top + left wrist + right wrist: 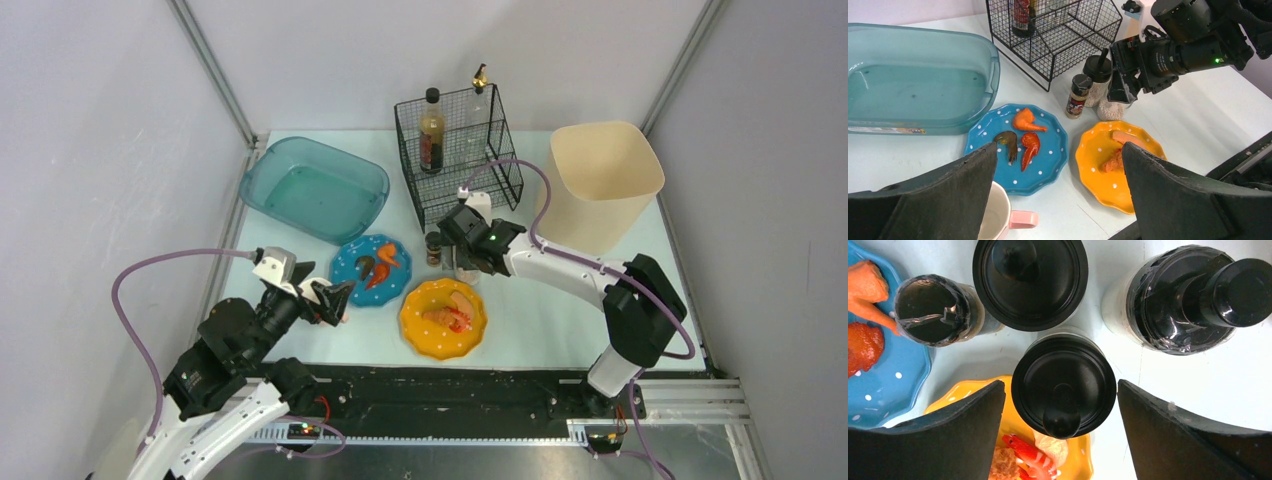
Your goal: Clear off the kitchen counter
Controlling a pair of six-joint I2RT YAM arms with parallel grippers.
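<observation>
On the pale mint kitchen counter [560, 320], my right gripper [1060, 385] points down at a tilt, its open jaws on either side of a black-lidded jar [1064, 385] with a thin gap on each side. Three more jars stand close: a wrapped spice jar [935, 310], a black-lidded one [1030, 277] and a larger wrapped one [1188, 300]. My left gripper [1059, 147] hangs open and empty above a cream mug [998, 215] with a pink handle. Ahead of it are a blue plate [1048, 170] and an orange plate [1098, 175], both holding toy food.
A teal tub [315, 188] sits at the back left. A black wire basket [460, 150] holding a sauce bottle [432, 130] stands at the back centre. A tall beige bin [600, 180] is at the back right. Metal frame posts border the counter.
</observation>
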